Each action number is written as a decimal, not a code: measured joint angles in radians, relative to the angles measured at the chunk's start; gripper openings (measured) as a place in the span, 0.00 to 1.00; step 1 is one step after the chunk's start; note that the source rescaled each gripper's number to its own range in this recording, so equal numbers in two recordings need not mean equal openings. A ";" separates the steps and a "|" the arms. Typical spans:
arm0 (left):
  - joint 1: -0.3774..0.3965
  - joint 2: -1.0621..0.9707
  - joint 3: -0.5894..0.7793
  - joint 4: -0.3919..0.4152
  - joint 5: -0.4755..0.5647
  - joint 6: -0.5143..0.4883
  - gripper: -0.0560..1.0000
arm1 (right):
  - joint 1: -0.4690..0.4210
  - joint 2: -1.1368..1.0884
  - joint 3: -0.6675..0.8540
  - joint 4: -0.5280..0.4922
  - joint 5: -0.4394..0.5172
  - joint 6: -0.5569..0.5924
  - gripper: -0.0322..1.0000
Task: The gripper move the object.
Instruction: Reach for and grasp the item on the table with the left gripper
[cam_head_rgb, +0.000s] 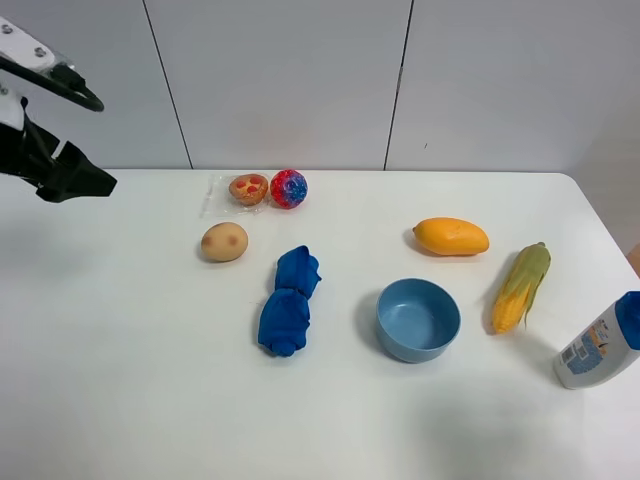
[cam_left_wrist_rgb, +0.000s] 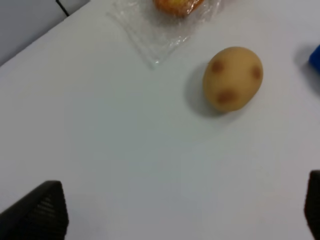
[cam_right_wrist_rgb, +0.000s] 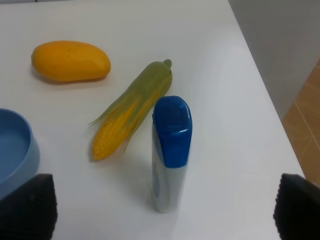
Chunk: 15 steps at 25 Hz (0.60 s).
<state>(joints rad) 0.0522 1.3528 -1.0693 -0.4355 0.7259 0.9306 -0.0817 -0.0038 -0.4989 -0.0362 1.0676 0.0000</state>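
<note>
Left pincer spread wide, gripping nothing, well apart from the wrapped pastry

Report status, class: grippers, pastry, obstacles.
Left gripper open, empty. Right gripper open, empty. Wrapped pastry ungrasped. Ball close beside it, potato nearby.

place: robot lab | cues: white table, plain panelled wall (odd props: corn, ball)

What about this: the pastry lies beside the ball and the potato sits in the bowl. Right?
No. The potato sits on the table, not in the bowl, as the high view shows. The pastry does lie beside the ball.
</note>
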 joint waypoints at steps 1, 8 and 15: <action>-0.011 0.012 -0.003 -0.008 -0.002 0.031 0.94 | 0.000 0.000 0.000 0.000 0.000 0.000 1.00; -0.098 0.114 -0.006 -0.093 -0.082 0.162 0.92 | 0.000 0.000 0.000 0.000 0.000 0.000 1.00; -0.153 0.279 -0.139 -0.105 -0.106 0.072 0.92 | 0.000 0.000 0.000 0.000 0.000 0.000 1.00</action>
<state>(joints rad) -0.1011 1.6319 -1.2085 -0.5403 0.6203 1.0031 -0.0817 -0.0038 -0.4989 -0.0362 1.0676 0.0000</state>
